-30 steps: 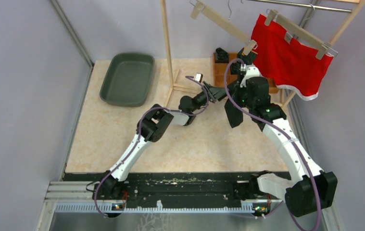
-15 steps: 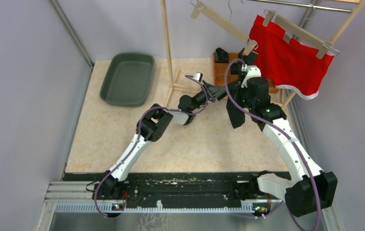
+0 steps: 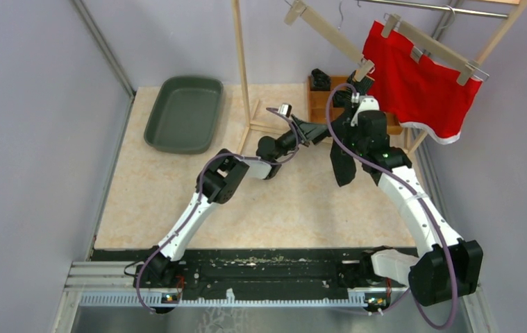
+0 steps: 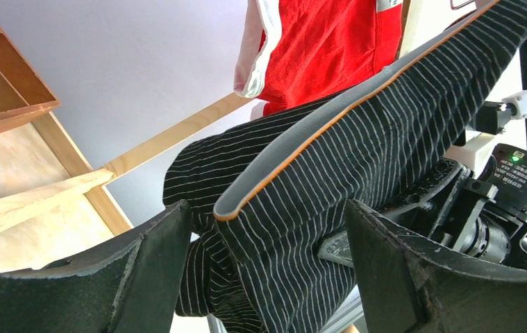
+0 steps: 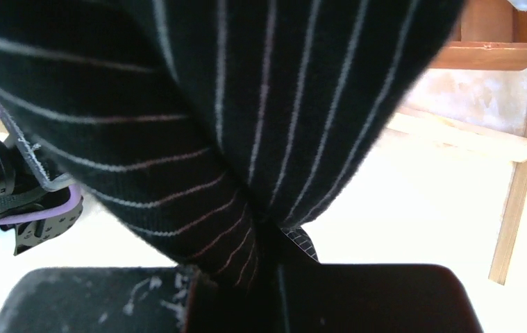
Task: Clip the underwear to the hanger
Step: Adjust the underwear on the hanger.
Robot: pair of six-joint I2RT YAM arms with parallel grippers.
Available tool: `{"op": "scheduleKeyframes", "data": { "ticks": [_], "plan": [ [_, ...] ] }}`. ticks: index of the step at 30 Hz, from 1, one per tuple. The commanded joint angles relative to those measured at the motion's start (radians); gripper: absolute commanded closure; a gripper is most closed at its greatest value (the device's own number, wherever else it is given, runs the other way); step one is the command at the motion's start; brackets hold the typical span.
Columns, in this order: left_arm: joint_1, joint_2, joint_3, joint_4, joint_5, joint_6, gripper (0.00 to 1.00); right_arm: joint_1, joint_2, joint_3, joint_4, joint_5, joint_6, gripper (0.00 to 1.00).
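Black pinstriped underwear pinched in the closed jaws of the right gripper, draped from them in a long narrow fold.

Right arm: raised from its base, elbow bent, wrist reaching inward toward the rack.

Left arm: stretched low and forward, wrist turned toward the right arm. Left gripper spread wide, one finger on either side of the cloth; contact with the cloth unclear.

Long axis of the fold: slants from between the left jaws up and away toward the right gripper, with the grey waistband and its orange piping along the same line.

Above and beyond both jaws: bare wooden hanger, tilted, a clip at each end, apart from the cloth.

Just past that: second hanger carrying red underwear, clipped at both ends.

Behind the left jaws: wooden box and upright rack post.

Well off to the left of the left jaws: green tray on the table.
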Motion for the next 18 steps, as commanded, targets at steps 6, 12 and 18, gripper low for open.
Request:
{"op": "scheduleKeyframes", "data": {
  "ticks": [6,12,18],
  "plan": [
    [0.006,-0.066,0.008,0.268,0.024,-0.012,0.15,-0.017,0.003,0.020,-0.005,0.018,0.016,1.00],
    [0.003,-0.066,0.018,0.268,0.037,-0.012,0.15,-0.017,0.002,0.028,-0.003,0.009,0.012,1.00],
    [0.002,-0.045,0.022,0.268,0.021,-0.016,0.15,-0.016,-0.005,0.029,-0.002,-0.015,0.010,1.00]
  ]
}}
